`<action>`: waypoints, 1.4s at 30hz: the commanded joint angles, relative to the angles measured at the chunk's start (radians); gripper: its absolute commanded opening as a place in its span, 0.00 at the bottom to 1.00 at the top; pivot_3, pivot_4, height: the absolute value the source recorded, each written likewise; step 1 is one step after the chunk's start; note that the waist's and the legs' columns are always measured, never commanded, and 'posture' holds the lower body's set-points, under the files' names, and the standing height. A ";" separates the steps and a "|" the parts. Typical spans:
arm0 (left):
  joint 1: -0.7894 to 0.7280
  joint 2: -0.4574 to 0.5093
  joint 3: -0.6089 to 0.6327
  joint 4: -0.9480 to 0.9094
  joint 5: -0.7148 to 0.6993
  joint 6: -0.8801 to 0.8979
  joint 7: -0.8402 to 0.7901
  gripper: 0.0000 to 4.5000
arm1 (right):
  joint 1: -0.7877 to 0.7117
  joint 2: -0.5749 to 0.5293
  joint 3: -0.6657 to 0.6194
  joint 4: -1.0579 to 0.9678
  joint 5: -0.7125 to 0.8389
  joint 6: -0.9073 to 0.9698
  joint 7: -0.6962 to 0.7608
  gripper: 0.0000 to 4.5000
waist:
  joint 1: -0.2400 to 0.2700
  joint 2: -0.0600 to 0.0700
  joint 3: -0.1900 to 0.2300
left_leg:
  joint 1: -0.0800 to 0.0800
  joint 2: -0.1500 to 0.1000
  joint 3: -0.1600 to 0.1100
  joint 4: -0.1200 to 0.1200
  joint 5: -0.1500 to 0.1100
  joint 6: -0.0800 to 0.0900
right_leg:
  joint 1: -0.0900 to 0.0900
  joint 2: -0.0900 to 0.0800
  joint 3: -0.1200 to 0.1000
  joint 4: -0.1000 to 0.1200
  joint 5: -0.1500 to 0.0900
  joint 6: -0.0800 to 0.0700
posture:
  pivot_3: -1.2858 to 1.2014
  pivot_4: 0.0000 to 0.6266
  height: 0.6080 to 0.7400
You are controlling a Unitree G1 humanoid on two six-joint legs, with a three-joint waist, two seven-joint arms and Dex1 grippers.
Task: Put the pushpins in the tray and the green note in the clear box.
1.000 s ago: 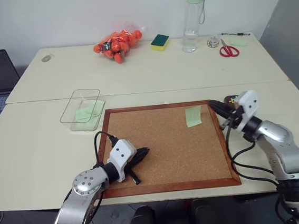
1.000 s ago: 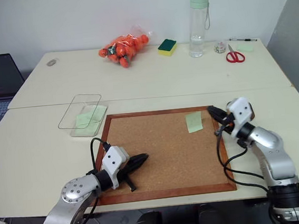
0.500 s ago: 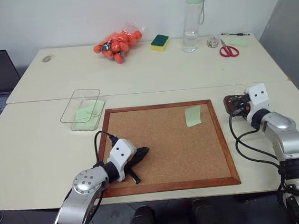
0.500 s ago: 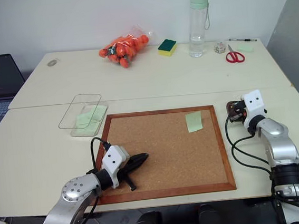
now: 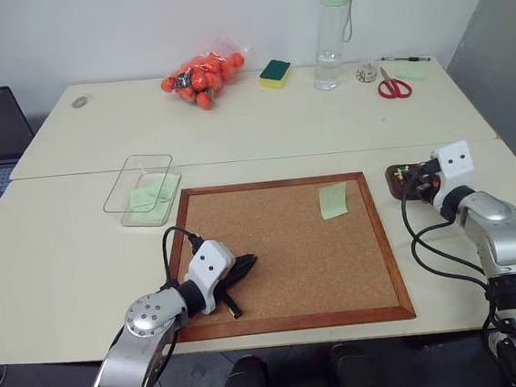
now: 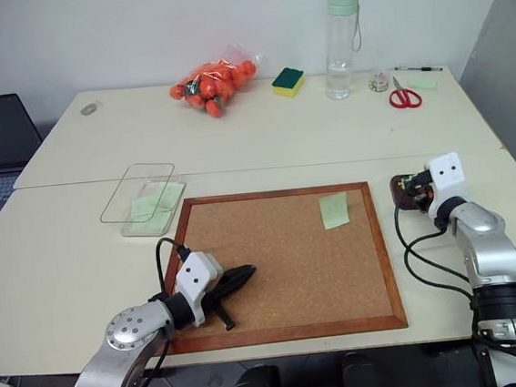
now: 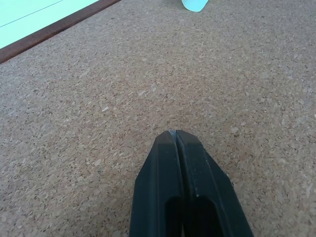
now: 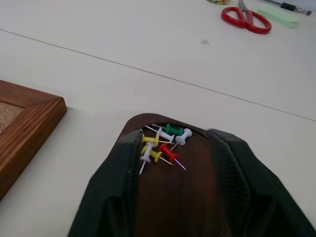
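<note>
**Right wrist view: parted fingers over the tray of pins**

Right wrist view shows the right end effector (image 8: 173,163) released, its two black fingers (image 8: 116,182) standing apart on either side of the tray (image 8: 173,197), with nothing between them but the dish itself. The tray is dark brown wood, smooth, with a rounded raised rim. In it lie the pushpins (image 8: 160,145): yellow, white, green and red plastic heads with thin metal points, heaped loosely together. The right forearm reaches forward and slightly down, just off the right edge of the corkboard (image 5: 286,250).

The left end effector (image 7: 183,187) is clenched, its fingers pressed flat together with nothing between them. It lies low over the near left part of the corkboard, pointing toward the board's middle, the elbow bent off the near left corner.

The corkboard is a flat rectangle of speckled brown cork in a reddish wooden frame, lying on the pale counter (image 5: 81,256). The green note (image 5: 334,201), a thin pale paper rectangle, sits on the cork near the far right corner. The clear box (image 5: 142,191), shallow transparent plastic with rounded corners, stands just beyond the board's far left corner with a pale green sheet inside. Well beyond the board are a bag of orange fruit (image 5: 203,75), a sponge (image 5: 275,73), a water bottle (image 5: 330,36) and red scissors (image 5: 394,86).
</note>
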 commanded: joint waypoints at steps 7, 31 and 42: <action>0.014 -0.007 -0.019 0.011 -0.007 0.028 -0.008 0.00 | 0.022 -0.009 -0.037 -0.091 0.050 0.004 0.032 1.00 | 0.000 0.000 0.000 | 0.000 0.000 0.000 0.000 0.000 0.000 | 0.000 0.000 0.000 0.000 0.000 0.000 | 0.52 0.24 1.00; -0.260 -0.056 0.073 -0.013 -0.193 0.178 -0.010 0.73 | 0.263 -0.150 0.078 -0.540 0.224 0.101 0.396 1.00 | 0.003 -0.002 0.002 | -0.002 0.000 -0.002 0.000 0.000 0.000 | -0.001 0.001 -0.002 -0.002 -0.001 0.003 | 0.52 0.24 1.00; -0.568 -0.208 -0.019 0.275 -0.144 0.245 0.032 0.99 | 0.361 -0.182 0.011 -0.660 0.324 0.161 0.413 1.00 | 0.004 -0.003 0.003 | -0.003 -0.003 -0.001 0.001 0.000 0.000 | 0.001 0.002 -0.002 -0.006 0.000 0.008 | 0.52 0.24 1.00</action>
